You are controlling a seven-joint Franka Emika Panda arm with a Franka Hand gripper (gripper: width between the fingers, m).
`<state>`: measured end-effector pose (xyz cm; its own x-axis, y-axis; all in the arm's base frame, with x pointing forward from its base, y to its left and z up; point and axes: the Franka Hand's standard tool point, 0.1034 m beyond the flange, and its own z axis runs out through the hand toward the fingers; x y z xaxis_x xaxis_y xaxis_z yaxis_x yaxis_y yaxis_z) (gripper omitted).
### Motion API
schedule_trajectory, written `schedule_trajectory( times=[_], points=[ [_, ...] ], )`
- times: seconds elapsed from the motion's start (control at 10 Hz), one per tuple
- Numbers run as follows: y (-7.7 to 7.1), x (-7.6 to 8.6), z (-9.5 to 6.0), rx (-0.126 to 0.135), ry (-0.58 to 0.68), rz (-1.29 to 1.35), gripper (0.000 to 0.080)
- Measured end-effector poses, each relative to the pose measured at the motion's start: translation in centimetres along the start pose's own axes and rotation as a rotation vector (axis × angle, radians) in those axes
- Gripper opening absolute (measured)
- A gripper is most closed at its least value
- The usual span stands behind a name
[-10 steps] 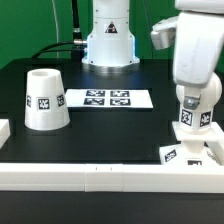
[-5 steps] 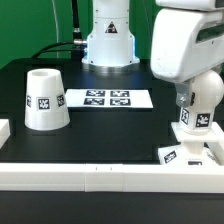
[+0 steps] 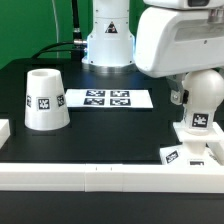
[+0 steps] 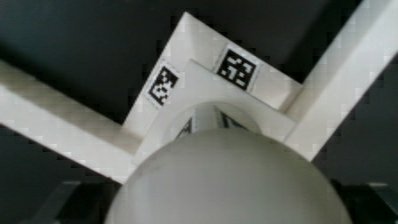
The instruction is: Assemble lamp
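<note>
bulb stands on base at 3 o'clock | shade loose on counter at 9 o'clock, not fitted | fingers: can't tell, likely clamped on bulb

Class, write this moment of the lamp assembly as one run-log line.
gripper: on bulb, jaw state unclear | bulb: over base | shade: apart, exterior view's left | marker board: untouched

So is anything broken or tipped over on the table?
Nothing stands out. The shade stands upright on the black table, the marker board lies flat, and the bulb sits straight on the base block against the white rail. No cracks or spills show.
</note>
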<state>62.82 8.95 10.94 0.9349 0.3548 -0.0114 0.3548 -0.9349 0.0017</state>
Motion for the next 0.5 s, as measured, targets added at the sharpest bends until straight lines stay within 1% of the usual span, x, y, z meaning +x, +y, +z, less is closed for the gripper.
schedule_trajectory(
  times=[0.1, 0.2, 0.3, 0.5],
  points=[
    [-0.03, 0.01, 0.03, 0.012, 0.005, 0.098, 0.0577],
    [0.08, 0.04, 0.04, 0.034, 0.020, 0.218, 0.0577],
    [0.04, -0.03, 0.05, 0.044, 0.023, 0.325, 0.0577],
    [-0.02, 0.01, 0.02, 0.045, 0.021, 0.466, 0.0577]
  ],
)
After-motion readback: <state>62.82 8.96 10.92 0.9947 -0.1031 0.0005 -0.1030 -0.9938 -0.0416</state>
